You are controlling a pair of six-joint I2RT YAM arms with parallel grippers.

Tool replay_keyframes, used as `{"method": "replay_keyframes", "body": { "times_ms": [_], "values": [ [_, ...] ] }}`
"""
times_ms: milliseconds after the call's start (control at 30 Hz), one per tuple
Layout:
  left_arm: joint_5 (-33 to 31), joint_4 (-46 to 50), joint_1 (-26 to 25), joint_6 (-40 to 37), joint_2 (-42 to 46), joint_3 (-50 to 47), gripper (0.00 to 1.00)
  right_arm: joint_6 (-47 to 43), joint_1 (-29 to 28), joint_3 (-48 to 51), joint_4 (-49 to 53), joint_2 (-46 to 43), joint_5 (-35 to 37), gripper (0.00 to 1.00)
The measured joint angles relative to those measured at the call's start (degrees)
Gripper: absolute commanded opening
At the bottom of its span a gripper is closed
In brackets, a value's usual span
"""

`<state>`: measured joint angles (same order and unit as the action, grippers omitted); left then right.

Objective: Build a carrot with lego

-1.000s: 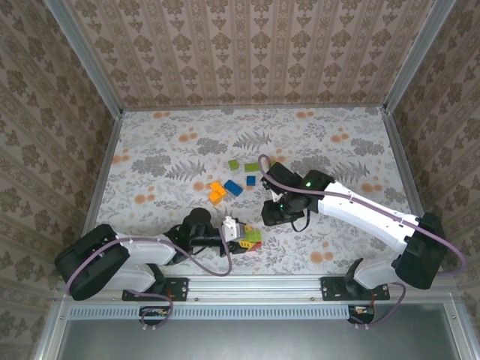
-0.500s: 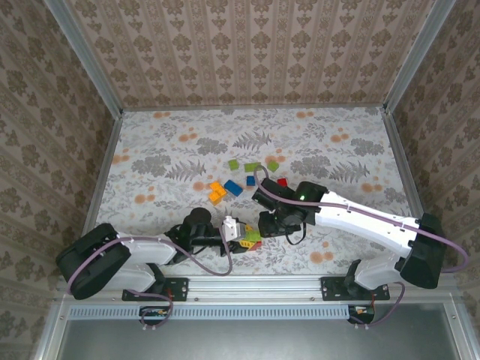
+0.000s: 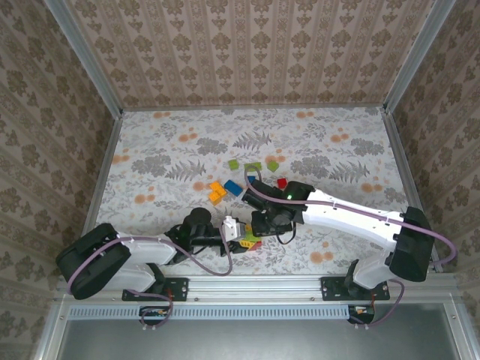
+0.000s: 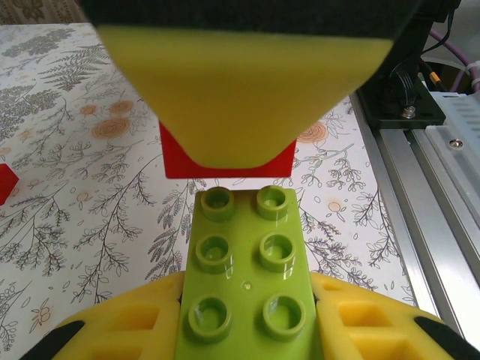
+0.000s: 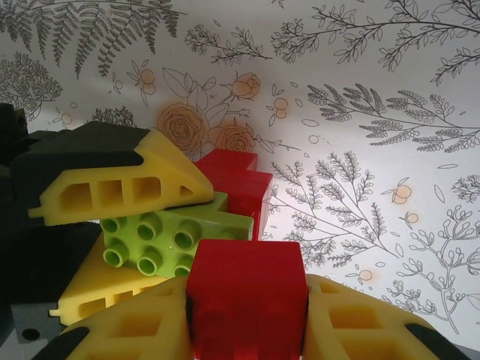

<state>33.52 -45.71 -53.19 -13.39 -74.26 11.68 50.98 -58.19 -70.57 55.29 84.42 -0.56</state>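
My left gripper is shut on an oblong green lego brick, its studs facing the camera. A red brick sits at that brick's far end; I cannot tell if the two are joined. My right gripper is shut on a second red brick, held right beside the green brick and the left gripper's yellow fingers. In the top view the two grippers meet near the table's front edge. The carrot is not yet finished.
Loose bricks lie further back on the floral table: orange, blue, green and red. An aluminium rail runs along the near edge. Patterned walls enclose the table.
The right arm has swung down and to the left, carrying its red brick up against the left gripper's green brick. The left arm has stayed still.
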Motion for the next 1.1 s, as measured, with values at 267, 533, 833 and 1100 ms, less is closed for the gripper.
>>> {"method": "replay_keyframes", "body": {
  "times_ms": [267,533,833,1100],
  "values": [
    [-0.39,-0.02,0.0,-0.13,-0.09,0.11,0.22,0.46,-0.37,0.0,0.0,1.73,0.13,0.21],
    [-0.52,0.0,0.0,-0.35,-0.96,0.83,0.22,0.72,-0.37,-0.63,0.22,2.75,0.5,0.22],
    [-1.07,0.0,0.0,-0.35,-1.14,0.98,0.22,3.21,-0.57,-1.07,0.66,3.41,1.73,0.24],
    [-1.16,0.0,-0.02,-0.37,-1.44,1.27,0.22,4.79,-0.59,-1.25,0.76,4.17,2.32,0.25]
  ]
}}
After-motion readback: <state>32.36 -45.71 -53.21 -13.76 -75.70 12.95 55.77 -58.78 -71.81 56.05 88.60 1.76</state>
